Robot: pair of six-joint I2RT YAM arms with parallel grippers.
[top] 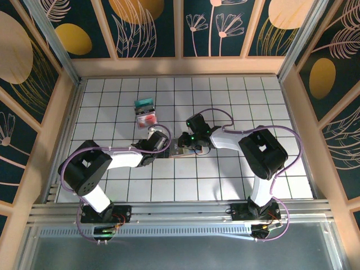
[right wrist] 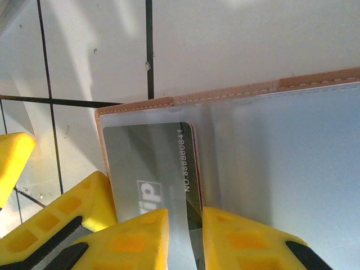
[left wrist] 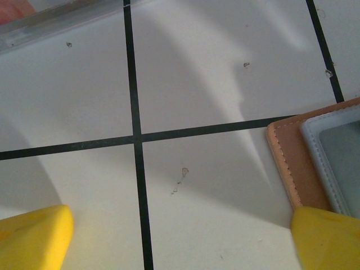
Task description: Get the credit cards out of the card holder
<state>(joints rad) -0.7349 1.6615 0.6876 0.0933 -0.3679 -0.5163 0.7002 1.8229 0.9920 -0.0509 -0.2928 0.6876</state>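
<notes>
Grey card (right wrist: 149,169) in the open holder (right wrist: 270,146) mid-table, nipped by the narrowed right gripper (right wrist: 185,222), left gripper (left wrist: 180,242) spread wide beside it, teal card (top: 144,103) and red-white card (top: 147,117) close together.

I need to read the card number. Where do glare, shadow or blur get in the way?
Right wrist: number on the grey card readable, sheen on the card holder sleeve, claw fingers blurred. Left wrist: soft shadows across tiles, fingertips blurred.
</notes>
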